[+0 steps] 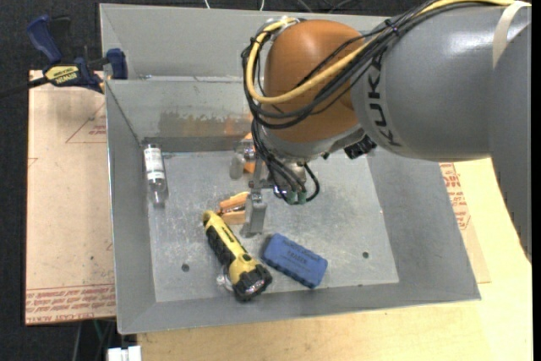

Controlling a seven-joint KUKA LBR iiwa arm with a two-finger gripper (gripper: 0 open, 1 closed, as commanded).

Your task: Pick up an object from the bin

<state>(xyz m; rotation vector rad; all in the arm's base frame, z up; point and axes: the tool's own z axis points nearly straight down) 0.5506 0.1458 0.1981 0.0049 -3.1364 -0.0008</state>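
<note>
Grey arm [439, 72] lettered "KUKA". Gripper [256, 214] low at centre of grey metal bin [359, 224]; open or closed, cannot tell. Small orange piece [232, 203] just beside, 9 o'clock. Ribbed yellow-black plastic torch [230, 251] at 7; blue rounded block [293, 259] at 5.

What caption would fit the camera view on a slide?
KUKA arm's gripper low in the grey bin, beside a small orange item, a yellow-and-black flashlight and a blue block.

A single camera looks down on the grey metal bin [355, 220] from above and somewhat to one side, near enough that the bin takes up most of the view. The bin's far wall shows its broad inner face. The arm [456, 72] comes in from the bin's right and hangs over its middle.
</note>
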